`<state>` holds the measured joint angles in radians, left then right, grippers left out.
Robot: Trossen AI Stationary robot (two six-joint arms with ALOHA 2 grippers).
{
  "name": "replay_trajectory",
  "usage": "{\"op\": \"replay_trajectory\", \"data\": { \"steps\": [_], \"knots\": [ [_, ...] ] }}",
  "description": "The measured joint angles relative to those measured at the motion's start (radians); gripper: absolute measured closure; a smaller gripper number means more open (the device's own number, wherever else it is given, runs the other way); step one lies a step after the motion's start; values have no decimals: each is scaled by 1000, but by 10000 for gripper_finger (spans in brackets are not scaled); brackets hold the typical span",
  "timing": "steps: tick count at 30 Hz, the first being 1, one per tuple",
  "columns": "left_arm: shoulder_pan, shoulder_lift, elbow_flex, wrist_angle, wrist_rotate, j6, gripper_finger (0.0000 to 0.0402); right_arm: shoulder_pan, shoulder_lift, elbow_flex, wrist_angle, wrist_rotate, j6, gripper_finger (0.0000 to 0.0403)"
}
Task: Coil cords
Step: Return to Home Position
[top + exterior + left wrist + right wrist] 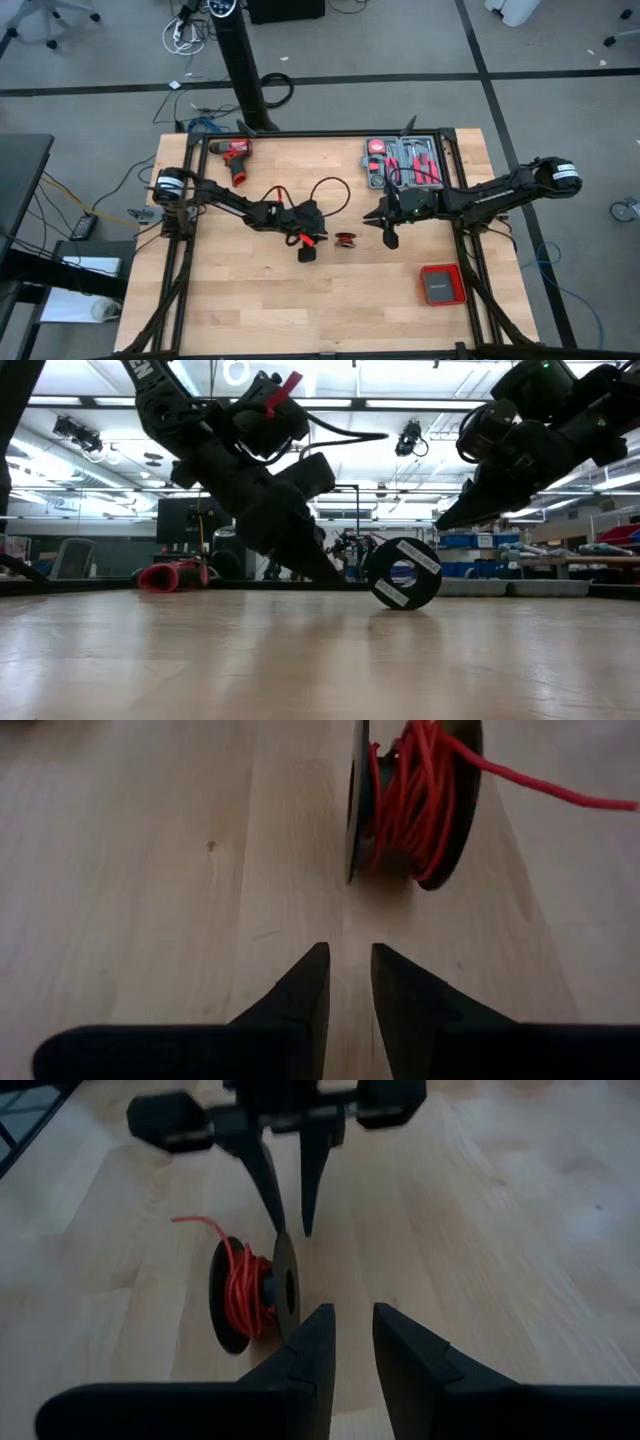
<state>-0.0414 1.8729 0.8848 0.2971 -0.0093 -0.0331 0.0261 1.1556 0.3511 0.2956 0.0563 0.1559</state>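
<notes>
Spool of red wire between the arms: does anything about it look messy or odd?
Slightly. The red wire sits in an uneven tangle on the black spool, which stands on edge on the table, and one loose end sticks out unwound. The left end effector and right end effector are both clear of it.

Spool (pixel 345 240) between left tool (pixel 350 950), right tool (pixel 352 1310)
</notes>
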Motion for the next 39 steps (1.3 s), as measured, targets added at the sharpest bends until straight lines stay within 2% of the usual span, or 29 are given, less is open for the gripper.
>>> {"op": "replay_trajectory", "data": {
  "steps": [5,9,17,20,28,39],
  "knots": [
    [0,-72,0,-114,0,34,321,0,-63,-2,-44,-5,-14,332],
    [0,-173,-34,-115,-4,64,321,11,-175,-59,30,-5,-42,338],
    [1,-408,-305,243,-36,54,321,16,-402,-330,351,-8,-10,359],
    [2,-484,-406,310,-75,29,321,21,-451,-336,291,-11,-43,364],
    [2,-604,-590,347,-74,-42,321,24,-458,-337,239,-31,-114,371],
    [2,-663,-769,378,-56,-74,321,23,-454,-335,245,-24,-104,369]
  ]
}}
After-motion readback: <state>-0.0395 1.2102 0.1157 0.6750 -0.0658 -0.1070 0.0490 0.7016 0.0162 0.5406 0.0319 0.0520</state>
